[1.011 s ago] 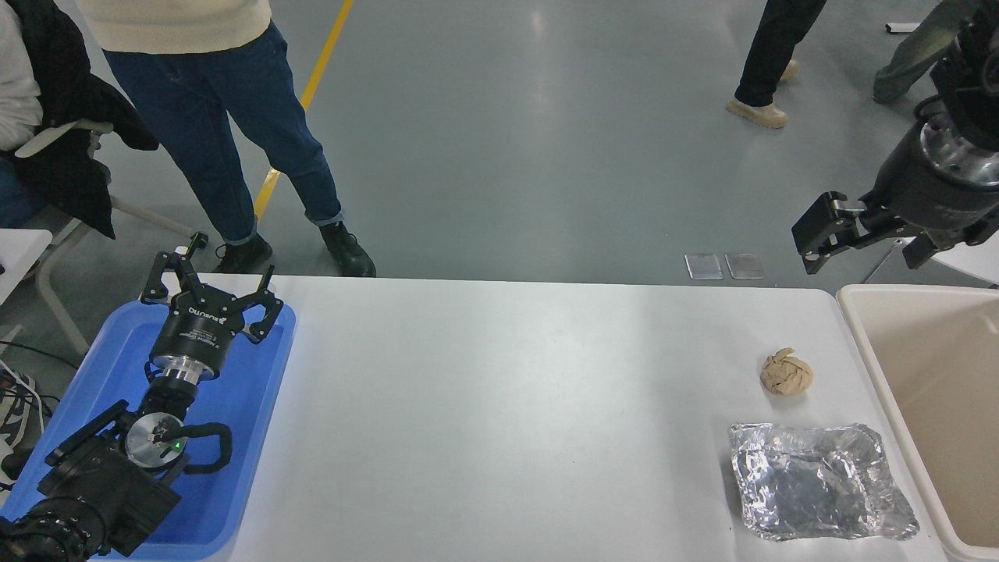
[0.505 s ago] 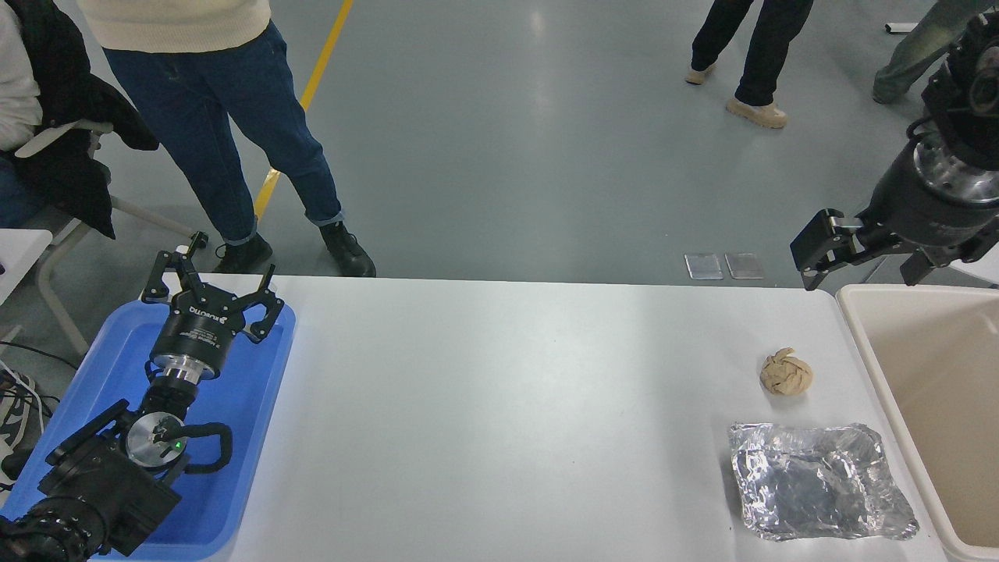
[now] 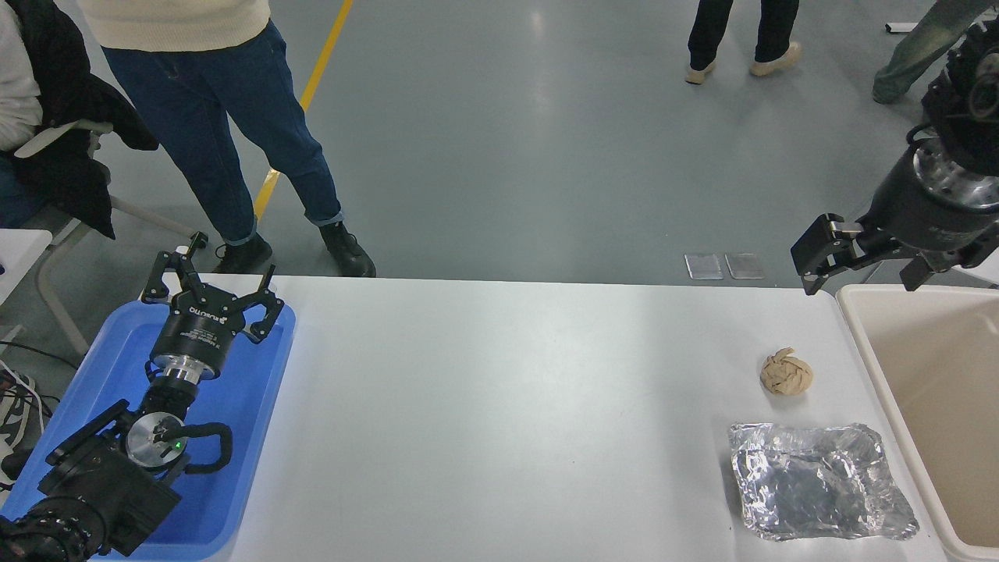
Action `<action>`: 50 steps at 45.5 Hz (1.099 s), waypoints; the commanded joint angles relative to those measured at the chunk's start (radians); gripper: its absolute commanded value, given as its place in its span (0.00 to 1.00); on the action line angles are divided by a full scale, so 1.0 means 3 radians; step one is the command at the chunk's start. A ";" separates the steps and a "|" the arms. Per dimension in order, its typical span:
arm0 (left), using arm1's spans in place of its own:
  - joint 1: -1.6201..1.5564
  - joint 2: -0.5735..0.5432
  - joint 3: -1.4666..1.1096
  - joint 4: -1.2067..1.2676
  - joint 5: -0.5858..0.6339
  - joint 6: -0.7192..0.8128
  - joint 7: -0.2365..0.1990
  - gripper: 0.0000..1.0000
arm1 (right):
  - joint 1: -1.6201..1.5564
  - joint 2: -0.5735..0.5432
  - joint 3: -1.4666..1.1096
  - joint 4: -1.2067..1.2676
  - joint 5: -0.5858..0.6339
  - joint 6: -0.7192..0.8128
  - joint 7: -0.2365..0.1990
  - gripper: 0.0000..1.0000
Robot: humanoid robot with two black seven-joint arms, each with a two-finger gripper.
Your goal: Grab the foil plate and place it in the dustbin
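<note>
Since half a second ago my right arm has barely shifted: its black right pincer [image 3: 862,265] sits a touch further right and lower, above the far right corner of the worktop beside the bin's far rim, with its fingers spread and nothing between them. A second ago it hung slightly higher. Beyond the worktop, the person in dark trousers and tan shoes [image 3: 741,35] has walked further away across the floor. Everything on the worktop lies as it did.

I am looking over one white rectangular worktop [image 3: 507,406], smooth and matte, standing on a grey polished concrete floor [image 3: 507,140] with one yellow painted line [image 3: 308,94] running away at the far left. Two small grey square floor plates [image 3: 724,265] sit just past the far edge.

On the worktop I count one crinkled silver aluminium-foil plate [image 3: 819,482], roughly rectangular with a raised rim, lying flat at the near right, just beside the wall of the one large beige plastic dustbin [image 3: 866,359] at the right edge. One small tan crumpled paper ball [image 3: 787,371] rests just beyond the plate, apart from it. One shallow blue plastic tray [image 3: 257,390] lies at the left end, and my left arm is parked over it, its black left pincer [image 3: 211,293] splayed and gripping nothing.

A person in blue jeans and black shoes [image 3: 234,133] stands at the far left.
</note>
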 commanded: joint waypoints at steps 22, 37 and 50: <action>0.0003 0.0005 0.0000 0.0005 -0.0010 0.0000 0.0000 1.00 | -0.0093 -0.0172 -0.0173 0.0021 0.0005 0.0000 0.0000 1.00; 0.0003 0.0000 0.0000 0.0005 -0.0015 0.0000 -0.0005 1.00 | -0.0343 -0.0509 -0.0209 0.0010 -0.0005 0.0000 -0.0005 1.00; 0.0003 0.0000 0.0000 0.0000 -0.0015 0.0000 0.0000 1.00 | -0.0921 -0.0760 -0.0122 0.0005 -0.0296 -0.0792 -0.0005 1.00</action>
